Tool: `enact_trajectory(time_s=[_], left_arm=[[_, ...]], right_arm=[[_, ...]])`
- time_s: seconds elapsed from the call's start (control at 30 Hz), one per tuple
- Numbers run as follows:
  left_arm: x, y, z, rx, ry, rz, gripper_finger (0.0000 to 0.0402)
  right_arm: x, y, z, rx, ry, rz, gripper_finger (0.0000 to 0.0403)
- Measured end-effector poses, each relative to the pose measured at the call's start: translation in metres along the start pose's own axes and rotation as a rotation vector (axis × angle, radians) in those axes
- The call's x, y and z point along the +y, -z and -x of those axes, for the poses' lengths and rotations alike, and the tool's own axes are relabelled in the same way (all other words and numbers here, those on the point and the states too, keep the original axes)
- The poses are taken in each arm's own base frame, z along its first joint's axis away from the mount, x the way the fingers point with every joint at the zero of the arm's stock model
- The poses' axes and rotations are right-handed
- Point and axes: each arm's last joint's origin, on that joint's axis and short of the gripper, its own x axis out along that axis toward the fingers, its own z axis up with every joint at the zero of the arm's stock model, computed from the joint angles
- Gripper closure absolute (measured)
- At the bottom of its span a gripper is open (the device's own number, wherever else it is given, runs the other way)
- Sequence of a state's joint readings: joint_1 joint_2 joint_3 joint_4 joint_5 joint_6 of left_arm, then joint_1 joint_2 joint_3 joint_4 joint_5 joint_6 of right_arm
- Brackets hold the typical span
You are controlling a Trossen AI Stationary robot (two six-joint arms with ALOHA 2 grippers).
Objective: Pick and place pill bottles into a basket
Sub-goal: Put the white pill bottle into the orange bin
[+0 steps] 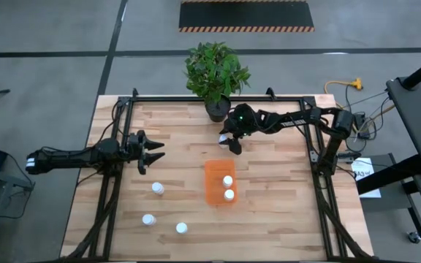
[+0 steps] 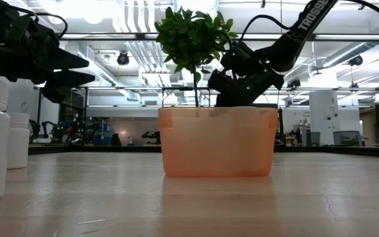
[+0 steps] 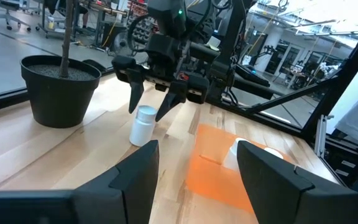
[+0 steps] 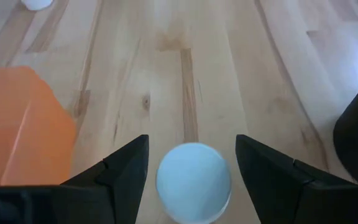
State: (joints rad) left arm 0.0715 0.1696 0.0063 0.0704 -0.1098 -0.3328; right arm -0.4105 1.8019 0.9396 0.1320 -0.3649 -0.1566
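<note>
My right gripper (image 1: 232,141) is open at the far middle of the table, pointing down over one white pill bottle (image 4: 194,180) that stands upright on the wood. Its fingers stand on either side of the cap with a gap on each side; the left wrist view shows this bottle too (image 3: 144,124). The orange basket (image 1: 214,188) sits at the table's middle with two bottles (image 1: 229,187) in it. Three more bottles (image 1: 158,188) (image 1: 148,219) (image 1: 182,228) stand on the table at the near left. My left gripper (image 1: 152,152) is open and empty at the left.
A dark plant pot (image 1: 216,109) with a green plant stands at the far edge, close behind my right gripper. A black frame (image 1: 115,183) runs along the table's sides and back. Bare wood lies right of the basket.
</note>
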Motion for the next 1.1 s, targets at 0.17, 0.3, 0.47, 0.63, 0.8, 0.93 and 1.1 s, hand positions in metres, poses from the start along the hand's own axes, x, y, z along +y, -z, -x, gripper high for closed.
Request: enact_trajectory(time_s=[0.17, 0.3, 0.47, 0.63, 0.8, 0.93, 1.1], left_arm=[[0.0000, 0.0000, 0.0000, 0.000, 0.000, 0.000, 0.0201], [0.0000, 0.0000, 0.0000, 0.000, 0.000, 0.000, 0.0201], [0.0000, 0.0000, 0.0000, 0.000, 0.000, 0.000, 0.0201], [0.0000, 0.0000, 0.0000, 0.000, 0.000, 0.000, 0.0201], [0.0000, 0.0000, 0.0000, 0.000, 0.000, 0.000, 0.0201], [0.0000, 0.0000, 0.0000, 0.000, 0.000, 0.000, 0.0201], [0.0000, 0.0000, 0.0000, 0.000, 0.000, 0.000, 0.0201]], right_arm=[[0.0005, 0.0033, 0.0001, 0.035, -0.005, -0.004, 0.0191], [0.0007, 0.0071, 0.0003, 0.074, 0.005, 0.003, 0.0192], [0.0004, 0.0070, 0.0004, 0.074, 0.017, -0.004, 0.0193], [0.0004, 0.0070, 0.0004, 0.075, 0.017, -0.011, 0.0194], [0.0003, 0.0069, 0.0004, 0.073, 0.018, -0.039, 0.0217], [0.0003, 0.0059, 0.0009, 0.066, 0.019, -0.066, 0.0255], [0.0004, 0.0047, 0.0010, 0.065, 0.018, -0.127, 0.0258]])
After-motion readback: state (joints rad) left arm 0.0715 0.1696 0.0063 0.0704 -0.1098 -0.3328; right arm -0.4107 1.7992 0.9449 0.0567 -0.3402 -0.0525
